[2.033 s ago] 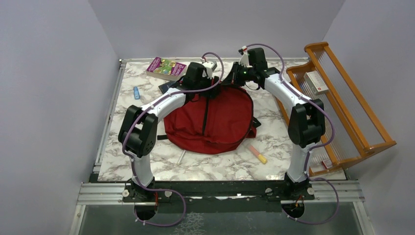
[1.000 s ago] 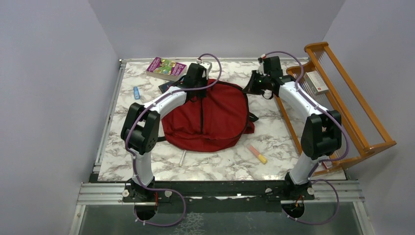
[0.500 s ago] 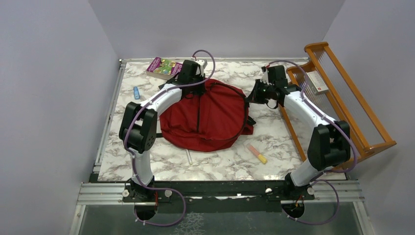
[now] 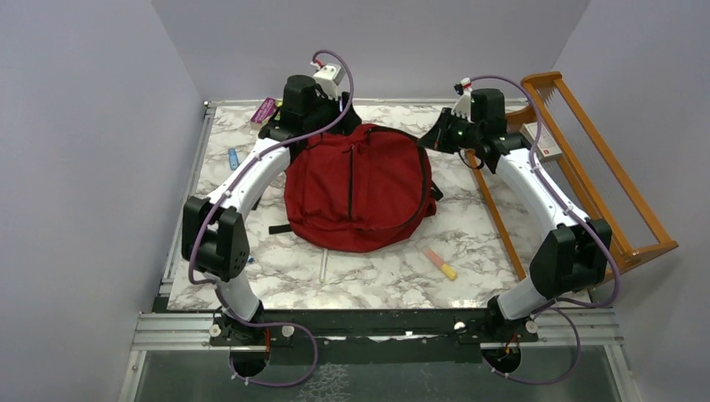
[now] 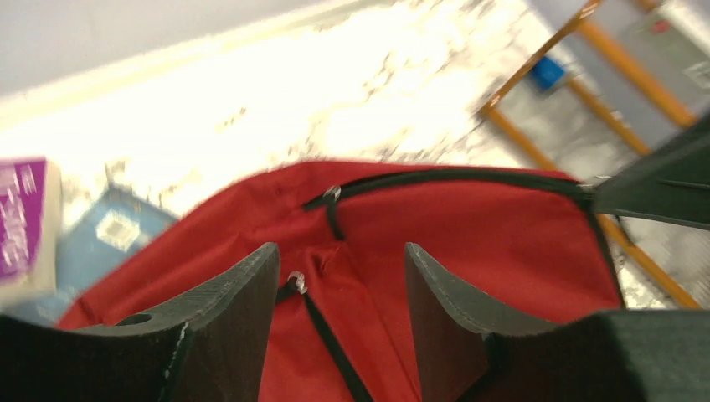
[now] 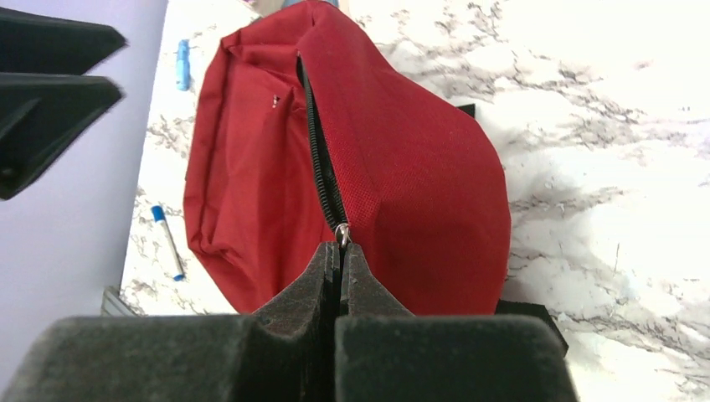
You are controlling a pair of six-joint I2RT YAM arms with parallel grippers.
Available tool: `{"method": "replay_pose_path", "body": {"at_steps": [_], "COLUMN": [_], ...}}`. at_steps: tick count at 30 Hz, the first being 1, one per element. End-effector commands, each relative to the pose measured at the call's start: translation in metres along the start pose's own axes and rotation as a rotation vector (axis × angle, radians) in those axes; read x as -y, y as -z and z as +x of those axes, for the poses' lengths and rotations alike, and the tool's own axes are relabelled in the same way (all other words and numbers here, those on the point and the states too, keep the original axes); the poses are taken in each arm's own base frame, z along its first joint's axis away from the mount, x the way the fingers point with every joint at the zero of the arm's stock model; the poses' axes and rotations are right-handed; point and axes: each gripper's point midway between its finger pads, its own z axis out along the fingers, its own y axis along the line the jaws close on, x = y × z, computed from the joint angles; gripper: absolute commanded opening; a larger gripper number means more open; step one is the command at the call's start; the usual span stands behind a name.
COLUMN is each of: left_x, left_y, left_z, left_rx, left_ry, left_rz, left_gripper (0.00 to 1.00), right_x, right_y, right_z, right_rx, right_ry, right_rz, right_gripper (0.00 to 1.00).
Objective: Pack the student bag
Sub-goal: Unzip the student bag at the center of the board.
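The student bag (image 4: 360, 188), a red backpack with black zippers, is held partly upright in the middle of the marble table. My left gripper (image 5: 342, 251) hovers open over its far top edge, with nothing between its fingers. A small metal zipper pull (image 5: 295, 280) shows below, close to the left finger. My right gripper (image 6: 340, 249) is shut on another zipper pull (image 6: 341, 234) at the bag's far right corner (image 4: 425, 141). The black zipper (image 6: 318, 151) runs away from it along the bag's edge.
A purple book (image 4: 264, 110) and a blue flat item (image 5: 109, 230) lie behind the bag's left side. A small blue item (image 4: 234, 158) lies on the left, with a pen (image 4: 323, 266) and an orange-yellow marker (image 4: 439, 263) near the front. A wooden rack (image 4: 586, 167) holding a box (image 4: 546, 142) stands on the right.
My left gripper has opened, let go of the bag's top and lifted up and back. The bag has hardly shifted. My right gripper, still shut on the pull, rose slightly.
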Motion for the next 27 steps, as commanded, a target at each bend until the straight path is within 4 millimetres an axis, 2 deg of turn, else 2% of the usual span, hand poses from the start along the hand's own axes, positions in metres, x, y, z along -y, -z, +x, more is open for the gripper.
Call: {"method": "replay_pose_path", "body": {"at_steps": [1,3,6,8,13,21,27], "left_x": [0.052,0.067,0.104,0.119,0.130,0.142,0.152], "left_y": [0.035,0.046,0.065,0.069,0.058,0.032,0.015], "left_z": [-0.065,-0.070,-0.047,-0.036,-0.041,-0.067,-0.066], "left_rx": [0.258,0.355,0.461,0.493,0.526,0.568,0.553], "left_ry": [-0.279,-0.424,-0.768,-0.904,-0.985,-1.007,-0.997], "left_rz": [0.224,0.294,0.515,0.599,0.695,0.721,0.772], "left_gripper": [0.58,0.58,0.60,0.59,0.54,0.53,0.53], "right_x": [-0.040,-0.047,-0.053,-0.057,-0.066,-0.080,-0.085], "right_y": [0.027,0.031,0.035,0.037,0.043,0.047,0.047], "right_z": [-0.048,-0.054,-0.062,-0.064,-0.067,-0.071,-0.071], "right_rx": [0.127,0.136,0.141,0.137,0.139,0.123,0.105], "right_ry": [0.096,0.110,0.129,0.148,0.202,0.256,0.270], "right_rz": [-0.116,-0.132,-0.143,-0.157,-0.188,-0.254,-0.283], "right_gripper": [0.01,0.01,0.01,0.00,0.00,0.00,0.01]}}
